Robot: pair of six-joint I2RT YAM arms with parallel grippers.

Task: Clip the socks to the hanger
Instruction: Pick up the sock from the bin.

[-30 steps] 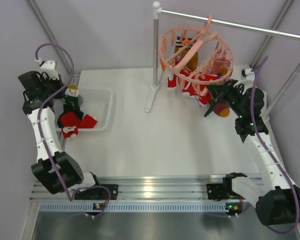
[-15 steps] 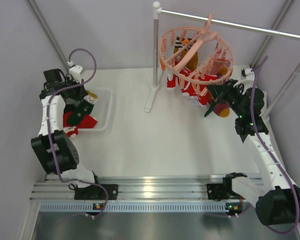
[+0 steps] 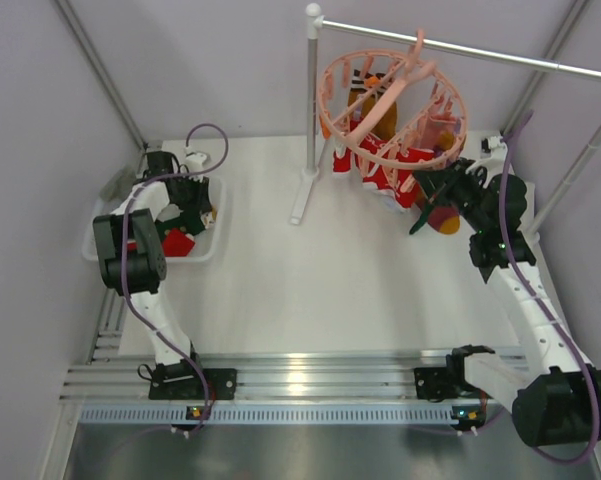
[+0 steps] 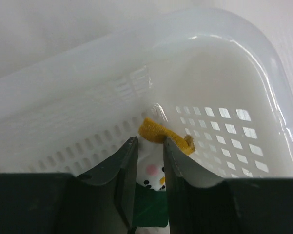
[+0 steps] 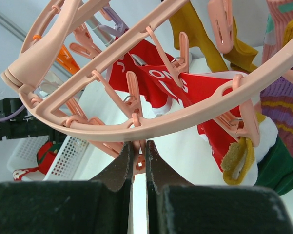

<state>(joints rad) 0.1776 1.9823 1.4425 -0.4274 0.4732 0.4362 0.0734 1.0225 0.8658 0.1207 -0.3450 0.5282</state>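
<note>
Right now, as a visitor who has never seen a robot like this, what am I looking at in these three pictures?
Two white robot arms stand at a table's near edge. The wide picture looks down from above; the other two come from cameras on each wrist. The left gripper reaches into a white basket, jaws slightly parted over a snowman sock. The right gripper is shut on a clip of the pink hanger, which hangs from a metal rail with red socks already clipped on.

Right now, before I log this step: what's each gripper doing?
Left gripper: partly open over a sock.
Right gripper: closed on a hanger clip.
</note>
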